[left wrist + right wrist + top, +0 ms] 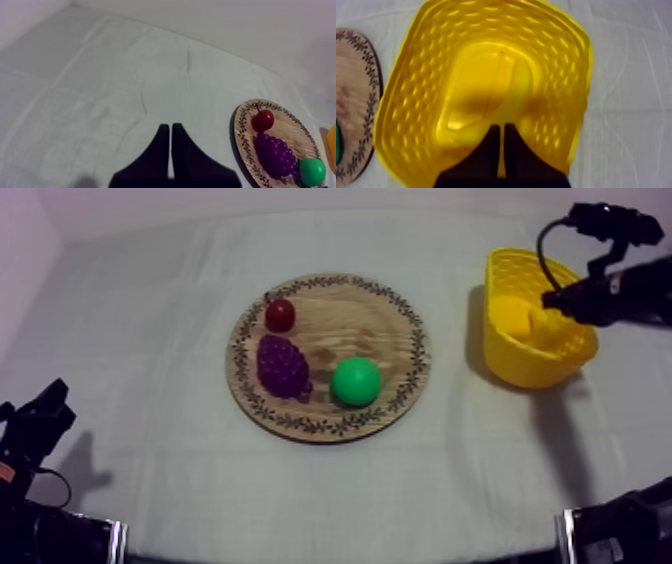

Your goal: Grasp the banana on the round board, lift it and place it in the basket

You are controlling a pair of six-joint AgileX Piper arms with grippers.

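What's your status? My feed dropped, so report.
Left gripper shut, parked low. Right gripper shut, empty, over yellow perforated basket. Yellow toy banana lies inside it. Nothing in the way.

The wooden board (390, 328) is light brown, its rim ringed with dark leafy sprigs. I see a small red fruit (280, 315), purple grapes (283, 366), a green ball (356, 381), a yellow holed basket (520, 363), a yellow banana (486, 85), my black left gripper (170, 126).

The banana (514, 317), plain yellow and hard to tell from the weave, is lying inside the yellow basket (525, 366), which is sitting at the frame's upper right. The round wooden board (385, 323), patterned along its rim, is lying flat at centre, well apart from it.
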